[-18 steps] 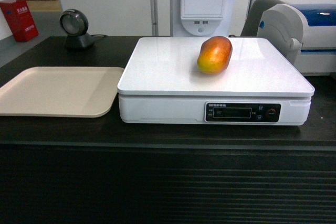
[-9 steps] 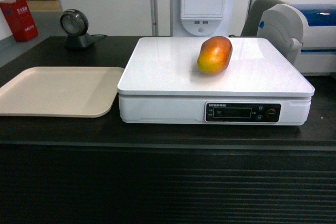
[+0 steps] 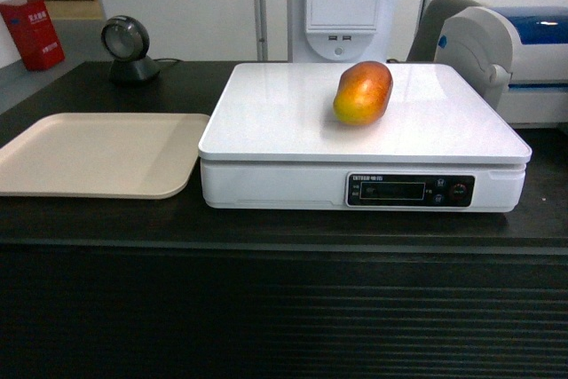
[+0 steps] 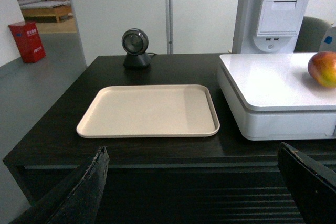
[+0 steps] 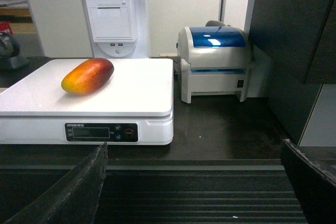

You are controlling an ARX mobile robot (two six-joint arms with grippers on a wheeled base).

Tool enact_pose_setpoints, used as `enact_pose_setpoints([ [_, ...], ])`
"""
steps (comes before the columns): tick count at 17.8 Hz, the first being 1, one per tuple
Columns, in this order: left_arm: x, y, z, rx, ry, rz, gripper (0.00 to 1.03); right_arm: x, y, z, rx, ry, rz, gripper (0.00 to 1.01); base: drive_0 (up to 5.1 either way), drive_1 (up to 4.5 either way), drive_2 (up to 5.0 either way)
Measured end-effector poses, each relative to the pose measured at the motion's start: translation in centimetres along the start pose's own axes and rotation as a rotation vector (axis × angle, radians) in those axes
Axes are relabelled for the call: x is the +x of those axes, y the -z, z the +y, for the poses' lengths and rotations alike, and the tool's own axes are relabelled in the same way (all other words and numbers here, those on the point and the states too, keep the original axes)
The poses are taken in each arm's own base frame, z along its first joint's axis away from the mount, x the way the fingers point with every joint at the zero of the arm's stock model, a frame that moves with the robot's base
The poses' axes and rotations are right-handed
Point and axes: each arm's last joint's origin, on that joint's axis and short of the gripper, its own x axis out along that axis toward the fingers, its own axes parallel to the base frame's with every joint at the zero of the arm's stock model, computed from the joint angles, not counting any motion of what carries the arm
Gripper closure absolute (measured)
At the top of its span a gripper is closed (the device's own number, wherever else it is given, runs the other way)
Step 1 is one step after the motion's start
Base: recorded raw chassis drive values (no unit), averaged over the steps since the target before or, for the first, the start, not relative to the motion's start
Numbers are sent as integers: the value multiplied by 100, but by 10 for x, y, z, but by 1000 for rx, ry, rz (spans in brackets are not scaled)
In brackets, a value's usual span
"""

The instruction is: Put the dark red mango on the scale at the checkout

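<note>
- Head view: nothing has shifted over the last second. The dark red mango (image 3: 363, 92) lies where it lay, on its side on the white platform of the scale (image 3: 284, 122), right of centre and toward the far edge, yellow end nearest. My read: the placing is done and the arms are simply parked.
- Head view: no gripper or arm shows here, so both are well clear of the fruit. The beige tray (image 3: 98, 153) sits just left of the scale on the checkout (image 3: 266, 308), carrying nothing. A round scanner (image 3: 127, 46) stands at the far left of the counter.
- Left wrist view: the left gripper (image 4: 202, 190) has its two dark fingers (image 4: 84, 192) spread wide, nothing between them, held out in front of the counter's near edge. The mango shows only at the far right, on the scale, well apart from these fingers; the tray lies straight ahead instead.
- Right wrist view: the right gripper (image 5: 202, 187) is likewise wide apart and empty, low and in front of the ribbed counter face. The mango lies beyond and left of centre, on the platform above the black display (image 5: 101, 132), well apart from either finger. A label printer (image 5: 215, 64) stands just right of the scale.
</note>
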Motion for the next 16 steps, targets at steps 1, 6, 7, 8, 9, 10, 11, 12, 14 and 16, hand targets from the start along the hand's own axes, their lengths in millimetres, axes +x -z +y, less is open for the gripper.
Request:
enact_pose_setpoints([
  [1,0,0,0,0,0,0,5,0,0,0,0,0,0,3,0,0,0],
  [6,0,0,0,0,0,0,5,0,0,0,0,0,0,3,0,0,0],
  [7,0,0,0,0,0,0,5,0,0,0,0,0,0,3,0,0,0],
  [8,0,0,0,0,0,0,5,0,0,0,0,0,0,3,0,0,0],
  [9,0,0,0,0,0,0,5,0,0,0,0,0,0,3,0,0,0],
  [10,0,0,0,0,0,0,5,0,0,0,0,0,0,3,0,0,0],
  [11,0,0,0,0,0,0,5,0,0,0,0,0,0,3,0,0,0],
  [12,0,0,0,0,0,0,5,0,0,0,0,0,0,3,0,0,0],
  [14,0,0,0,0,0,0,5,0,0,0,0,0,0,3,0,0,0],
  [16,0,0,0,0,0,-2,5,0,0,0,0,0,-2,3,0,0,0],
])
